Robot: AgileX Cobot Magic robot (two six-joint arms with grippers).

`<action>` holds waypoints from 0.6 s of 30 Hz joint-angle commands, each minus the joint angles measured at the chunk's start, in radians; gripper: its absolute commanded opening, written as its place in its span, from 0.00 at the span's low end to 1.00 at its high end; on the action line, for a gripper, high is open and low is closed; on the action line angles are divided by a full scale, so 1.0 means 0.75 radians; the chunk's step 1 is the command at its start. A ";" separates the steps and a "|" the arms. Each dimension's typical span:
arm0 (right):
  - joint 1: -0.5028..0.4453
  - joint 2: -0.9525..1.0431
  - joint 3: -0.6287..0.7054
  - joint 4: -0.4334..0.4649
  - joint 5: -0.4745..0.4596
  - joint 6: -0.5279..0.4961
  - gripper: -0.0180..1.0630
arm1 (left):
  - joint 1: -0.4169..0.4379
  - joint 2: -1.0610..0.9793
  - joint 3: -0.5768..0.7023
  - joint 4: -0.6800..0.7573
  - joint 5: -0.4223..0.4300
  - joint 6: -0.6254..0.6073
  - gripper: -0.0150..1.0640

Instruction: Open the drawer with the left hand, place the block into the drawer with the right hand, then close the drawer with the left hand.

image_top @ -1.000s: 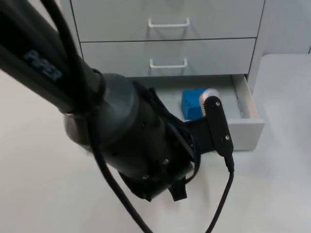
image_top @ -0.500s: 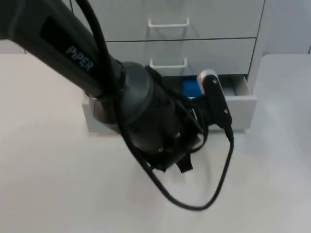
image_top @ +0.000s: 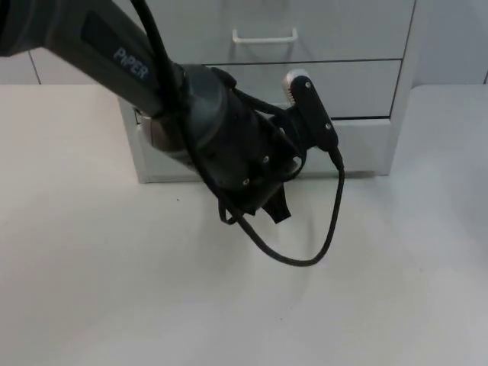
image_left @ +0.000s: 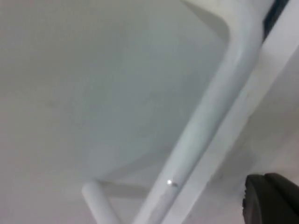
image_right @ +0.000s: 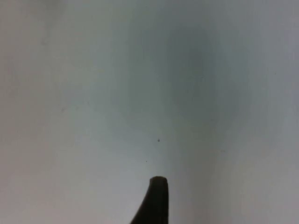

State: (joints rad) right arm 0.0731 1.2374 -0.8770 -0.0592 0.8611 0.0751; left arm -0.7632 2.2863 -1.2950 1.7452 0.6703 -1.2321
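Note:
The white drawer cabinet [image_top: 404, 91] stands at the back of the table. Its bottom drawer [image_top: 362, 145] sits pushed in, front flush with the cabinet, and the blue block is out of sight behind it. My left arm [image_top: 221, 137] reaches down across that drawer front and covers my left gripper in the top view. In the left wrist view the drawer's white bar handle [image_left: 201, 126] runs very close, with one black fingertip [image_left: 271, 198] beside it. In the right wrist view one black fingertip [image_right: 156, 200] of my right gripper hangs over bare white table.
Two more shut drawers sit above, the upper one with a white handle [image_top: 264, 36]. A black cable [image_top: 305, 255] loops from the left arm down onto the table in front of the cabinet. White table top [image_top: 114, 290] spreads toward the front.
The bottom drawer went from wide open, blue block showing inside, to fully shut. My left arm moved back toward the cabinet with it.

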 commanded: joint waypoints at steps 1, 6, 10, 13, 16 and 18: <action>-0.009 -0.012 0.004 0.006 -0.017 -0.006 0.71 | 0.029 0.009 -0.022 -0.001 0.076 0.002 0.01; -0.009 -0.012 0.004 0.008 -0.016 -0.006 0.71 | 0.035 0.022 -0.037 -0.001 0.078 -0.004 0.01; -0.009 -0.012 0.004 0.008 -0.016 -0.006 0.71 | 0.021 0.022 -0.034 -0.001 0.117 -0.004 0.01; -0.009 -0.012 0.004 0.008 -0.020 -0.006 0.71 | -0.039 0.015 -0.034 -0.001 0.171 0.057 0.01; -0.009 -0.012 0.004 0.008 -0.022 -0.015 0.71 | -0.110 -0.018 -0.034 -0.176 0.144 0.196 0.01; -0.009 -0.012 0.004 0.008 -0.022 -0.018 0.71 | -0.136 -0.032 -0.032 -0.266 0.130 0.262 0.01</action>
State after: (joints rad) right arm 0.0731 1.2374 -0.8770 -0.0534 0.8550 0.0732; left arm -0.8487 2.2810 -1.3161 1.5979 0.7646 -1.0603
